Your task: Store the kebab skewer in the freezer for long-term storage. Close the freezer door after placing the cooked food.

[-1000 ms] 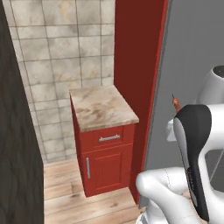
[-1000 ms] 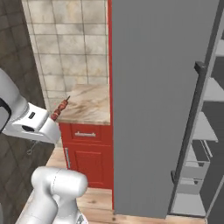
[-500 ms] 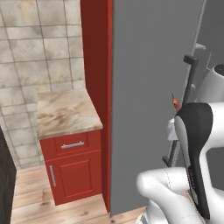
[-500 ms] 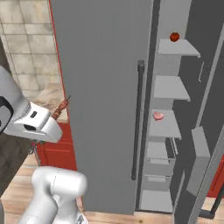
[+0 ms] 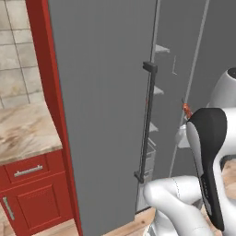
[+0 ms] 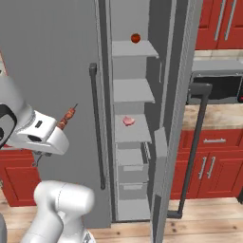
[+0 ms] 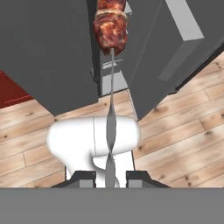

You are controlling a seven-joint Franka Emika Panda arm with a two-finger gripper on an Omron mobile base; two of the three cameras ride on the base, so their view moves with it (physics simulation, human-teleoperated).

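- gripper (image 7: 111, 176) clamped tight on kebab skewer (image 7: 111, 65), ring end between the fingers, meat out ahead of the tips
- step: carrying it to the freezer (image 6: 130, 128), which stands open
- next: line the tips up with a grey shelf (image 6: 133, 89), reach in past the freezer door (image 6: 178, 118), let go

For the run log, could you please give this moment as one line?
gripper: shut on kebab skewer | freezer: not yet reached | freezer door: open | stage: carrying
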